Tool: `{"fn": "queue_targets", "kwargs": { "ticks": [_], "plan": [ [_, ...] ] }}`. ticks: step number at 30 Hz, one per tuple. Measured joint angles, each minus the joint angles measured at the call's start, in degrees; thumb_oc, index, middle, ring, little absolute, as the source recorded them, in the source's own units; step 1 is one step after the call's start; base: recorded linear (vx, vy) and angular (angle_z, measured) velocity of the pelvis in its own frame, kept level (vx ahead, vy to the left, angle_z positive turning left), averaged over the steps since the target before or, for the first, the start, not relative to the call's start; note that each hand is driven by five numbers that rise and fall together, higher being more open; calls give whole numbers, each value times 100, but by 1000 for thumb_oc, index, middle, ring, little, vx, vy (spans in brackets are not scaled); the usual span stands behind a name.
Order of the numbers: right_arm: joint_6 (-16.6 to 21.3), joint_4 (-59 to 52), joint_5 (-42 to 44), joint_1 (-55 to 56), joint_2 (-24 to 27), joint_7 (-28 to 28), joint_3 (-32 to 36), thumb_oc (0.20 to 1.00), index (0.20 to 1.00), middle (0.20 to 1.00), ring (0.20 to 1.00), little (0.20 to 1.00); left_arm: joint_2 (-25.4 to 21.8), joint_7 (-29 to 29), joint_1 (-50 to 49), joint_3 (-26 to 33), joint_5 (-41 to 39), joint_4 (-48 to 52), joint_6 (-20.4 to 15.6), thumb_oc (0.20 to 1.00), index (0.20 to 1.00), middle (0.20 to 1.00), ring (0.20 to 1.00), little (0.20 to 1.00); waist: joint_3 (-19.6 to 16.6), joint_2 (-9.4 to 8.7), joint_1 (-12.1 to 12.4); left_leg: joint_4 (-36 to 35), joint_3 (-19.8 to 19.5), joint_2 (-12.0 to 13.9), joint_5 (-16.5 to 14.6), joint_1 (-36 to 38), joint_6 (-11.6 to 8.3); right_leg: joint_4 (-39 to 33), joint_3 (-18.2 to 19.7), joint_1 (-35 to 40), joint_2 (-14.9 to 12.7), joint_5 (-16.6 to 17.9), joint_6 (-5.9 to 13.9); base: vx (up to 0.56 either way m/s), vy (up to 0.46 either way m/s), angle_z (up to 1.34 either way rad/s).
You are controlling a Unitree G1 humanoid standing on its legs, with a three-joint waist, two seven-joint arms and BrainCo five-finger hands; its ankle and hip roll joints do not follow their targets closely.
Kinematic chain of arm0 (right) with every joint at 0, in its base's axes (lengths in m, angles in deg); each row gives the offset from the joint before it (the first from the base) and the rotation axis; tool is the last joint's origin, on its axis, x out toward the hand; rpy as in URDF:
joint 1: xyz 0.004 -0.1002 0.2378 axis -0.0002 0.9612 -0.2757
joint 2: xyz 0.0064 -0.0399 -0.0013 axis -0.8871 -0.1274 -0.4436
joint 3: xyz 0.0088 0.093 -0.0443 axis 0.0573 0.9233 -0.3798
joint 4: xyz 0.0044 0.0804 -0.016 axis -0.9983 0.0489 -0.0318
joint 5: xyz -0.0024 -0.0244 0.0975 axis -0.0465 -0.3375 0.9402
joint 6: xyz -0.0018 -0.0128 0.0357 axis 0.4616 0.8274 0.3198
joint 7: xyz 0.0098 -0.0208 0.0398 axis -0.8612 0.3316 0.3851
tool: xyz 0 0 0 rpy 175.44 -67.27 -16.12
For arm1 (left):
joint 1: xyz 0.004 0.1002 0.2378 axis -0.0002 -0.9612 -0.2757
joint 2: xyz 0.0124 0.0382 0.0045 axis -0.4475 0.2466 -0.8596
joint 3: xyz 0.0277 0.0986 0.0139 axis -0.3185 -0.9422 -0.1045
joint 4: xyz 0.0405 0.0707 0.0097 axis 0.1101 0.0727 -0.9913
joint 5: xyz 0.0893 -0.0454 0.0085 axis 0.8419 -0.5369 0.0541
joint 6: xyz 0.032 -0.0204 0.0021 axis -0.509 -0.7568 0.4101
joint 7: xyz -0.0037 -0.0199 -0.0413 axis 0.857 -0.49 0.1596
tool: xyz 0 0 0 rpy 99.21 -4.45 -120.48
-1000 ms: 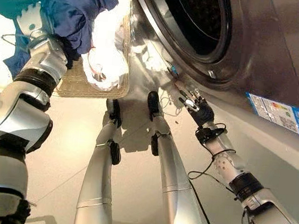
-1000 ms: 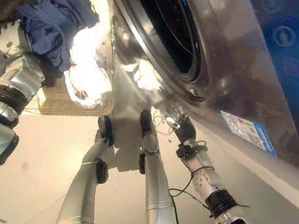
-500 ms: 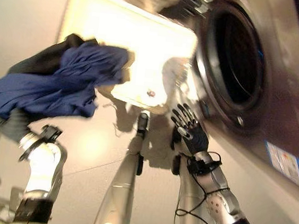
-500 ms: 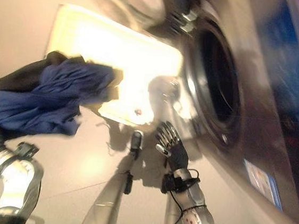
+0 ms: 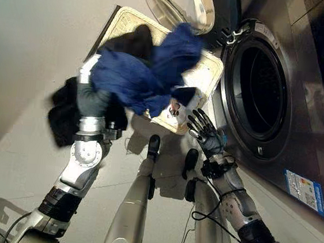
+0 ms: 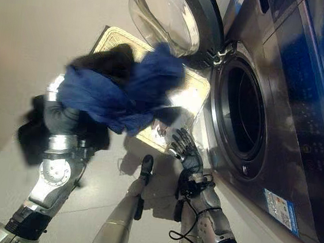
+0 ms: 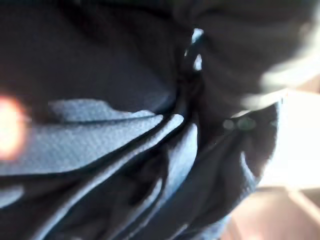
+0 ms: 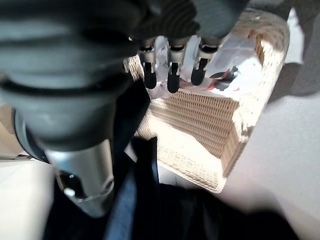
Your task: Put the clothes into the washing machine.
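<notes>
My left hand is buried in the bundle of dark blue and black clothes [image 5: 138, 75] I hold raised above the pale wicker basket [image 5: 210, 74] toward the silver washing machine's open round drum [image 5: 263, 91], its grip unreadable, while my right hand [image 5: 206, 135] spreads empty below the door, clearing the way.

Wicker basket [image 5: 210, 74] on grey floor [image 5: 35, 56]

Crumpled blue clothes [image 5: 140, 78] hang beside the open washing machine [image 5: 263, 97].

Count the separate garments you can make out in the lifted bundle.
2, possibly more: a blue cloth garment draped over the left arm above the woven wicker basket, and a black cloth garment hanging lower beside the forearm. Folds may hide others; dark cloth at the top may be separate.
</notes>
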Motion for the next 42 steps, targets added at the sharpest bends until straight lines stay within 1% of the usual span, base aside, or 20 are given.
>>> {"fn": "queue_targets", "kwargs": {
  "ticks": [1, 2, 6, 8, 9, 14, 15, 18, 21, 23, 24, 25, 28, 31, 33, 36, 37, 39, 41, 42],
  "plan": [
    [-20, -3, -30, -38, 22, -1, -27, 1000, 1000, 1000, 1000, 1000, -55, 165, 13, -80, -84, -32, 72, 200, 200, 200, 200, 200, 1, -2, -23, -7, 12, 3, 0, 27, 0, -12, 4, 19, 1, 11, -3, -11, 44, -12],
    [-49, -8, -46, -113, 125, -7, -102, 1000, 1000, 1000, 1000, 1000, -187, 605, 90, -301, -336, -106, 333, 200, 200, 200, 200, 200, 4, -3, -39, -52, 62, 16, 4, 107, 6, -60, 17, 79, 9, 40, 2, -4, 33, -13],
    [-107, -10, -149, -301, 290, -67, -132, 1000, 1000, 1000, 1000, 1000, -339, 1517, 283, -664, -777, -231, 709, 200, 200, 200, 200, 200, 10, 6, -187, -139, 109, 19, 29, 227, 28, -167, 63, 183, 16, 95, 33, -5, 61, -7],
    [-145, -10, -198, -386, 381, -71, -256, 1000, 1000, 1000, 1000, 1000, -347, 1619, 401, -783, -951, -315, 772, 200, 200, 200, 200, 200, 10, 6, -196, -155, 162, 22, 40, 238, 44, -199, 113, 183, 21, 129, 40, -6, 58, -14],
    [-155, -17, -278, -498, 494, -86, -383, 1000, 1000, 1000, 1000, 1000, -348, 1683, 534, -908, -1169, -401, 900, 200, 200, 200, 200, 200, 10, 6, -196, -173, 220, 19, 48, 262, 57, -209, 164, 183, 21, 155, 49, -1, 26, -11],
    [-163, -71, -345, -776, 576, -256, -515, 1000, 1000, 1000, 1000, 1000, -350, 1777, 696, -980, -1510, -528, 1179, 200, 200, 200, 200, 200, 12, 10, -249, -225, 264, 12, 73, 286, 87, -268, 182, 191, 20, 205, 68, -6, 23, -6],
    [-164, -253, -360, -1017, 666, -396, -550, 1000, 1000, 1000, 1000, 1000, -346, 1821, 752, -1036, -1699, -728, 1388, 200, 200, 200, 200, 200, 15, 15, -261, -290, 310, 9, 105, 363, 108, -317, 217, 247, 17, 234, 88, -11, 8, -6],
    [-164, -490, -311, -1256, 738, -491, -543, 1000, 1000, 1000, 1000, 1000, -363, 1822, 785, -1138, -1698, -898, 1449, 200, 200, 200, 200, 200, 22, 29, -277, -324, 314, 9, 121, 371, 121, -357, 217, 261, 14, 253, 107, -18, 22, -2],
    [-193, -592, 10, -1360, 735, -712, -546, 1000, 1000, 1000, 1000, 1000, -341, 1734, 812, -1199, -1698, -1157, 1492, 200, 200, 200, 200, 200, 54, 90, -262, -328, 314, 7, 122, 372, 123, -361, 222, 260, 10, 258, 110, 0, 0, 0],
    [-318, -603, 551, -1289, 635, -937, -547, 1000, 1000, 1000, 1000, 1000, -320, 1627, 730, -1201, -1700, -1239, 1628, 200, 200, 200, 200, 200, 71, 123, -247, -344, 326, 7, 122, 371, 123, -374, 231, 252, 18, 262, 104, -3, 2, -2],
    [-381, -598, 742, -1217, 620, -975, -537, 1000, 1000, 1000, 1000, 1000, -304, 1589, 720, -1203, -1713, -1245, 1663, 200, 200, 200, 200, 200, 73, 126, -181, -350, 327, 9, 121, 370, 121, -380, 233, 248, 24, 262, 103, 0, 0, 0],
    [-402, -598, 834, -1176, 606, -989, -536, 1000, 1000, 1000, 1000, 1000, -281, 1523, 699, -1202, -1773, -1261, 1661, 200, 200, 200, 200, 200, 73, 126, -173, -351, 328, 8, 120, 371, 120, -381, 231, 249, 23, 262, 104, 0, 0, 0],
    [-443, -564, 913, -1097, 536, -989, -545, 1000, 1000, 1000, 1000, 1000, -23, 829, 640, -1166, -2061, -1438, 1588, 200, 200, 200, 200, 200, 73, 126, -174, -358, 329, 5, 120, 366, 120, -386, 233, 244, 16, 261, 104, 0, 0, 0],
    [-448, -532, 811, -1084, 447, -917, -547, 1000, 1000, 1000, 1000, 1000, 357, -99, 555, -803, -2072, -1651, 1280, 200, 200, 200, 200, 200, 73, 126, -173, -363, 327, 13, 120, 364, 119, -380, 228, 237, 18, 260, 106, 0, 0, 0],
    [-456, -532, 806, -1074, 398, -789, -584, 1000, 1000, 1000, 1000, 1000, 357, -886, 516, -560, -1567, -1675, 1067, 200, 200, 200, 200, 200, 73, 126, -170, -365, 317, 16, 127, 342, 108, -374, 215, 213, 24, 258, 102, 0, 0, 0],
    [-490, -447, 811, -1045, 383, -695, -612, 1000, 1000, 1000, 1000, 1000, 299, -1608, 537, -239, -902, -1688, 1021, 200, 200, 200, 200, 200, 73, 126, -172, -371, 311, 21, 128, 338, 105, -360, 208, 202, 17, 249, 96, 0, 0, 0],
    [-490, -447, 811, -1045, 383, -695, -612, 1000, 1000, 1000, 1000, 1000, 299, -1608, 537, -239, -902, -1688, 1021, 200, 200, 200, 200, 200, 73, 126, -172, -371, 311, 21, 128, 338, 105, -360, 208, 202, 17, 249, 96, 0, 0, 0],
    [-520, -258, 810, -1046, 390, -606, -614, 1000, 1000, 1000, 1000, 1000, 289, -2064, 724, -175, -597, -1920, 1036, 200, 200, 200, 200, 200, 73, 126, -173, -377, 311, 17, 125, 333, 102, -357, 210, 194, 5, 240, 110, 16, 63, 1],
    [-546, -240, 811, -1053, 435, -595, -612, 1000, 1000, 1000, 1000, 1000, 286, -2289, 846, -179, -406, -2101, 1040, 200, 200, 200, 200, 200, 73, 126, -196, -382, 325, 17, 127, 316, 105, -345, 224, 161, -4, 244, 104, 11, 55, -2],
    [-564, -206, 811, -1091, 434, -581, -612, 1000, 1000, 1000, 1000, 1000, 271, -2483, 988, -155, -331, -2334, 1046, 1000, 1000, 1000, 1000, 1000, 73, 126, -182, -382, 335, 18, 131, 288, 110, -332, 231, 122, -2, 246, 103, 10, 61, -3]
  ]
}}
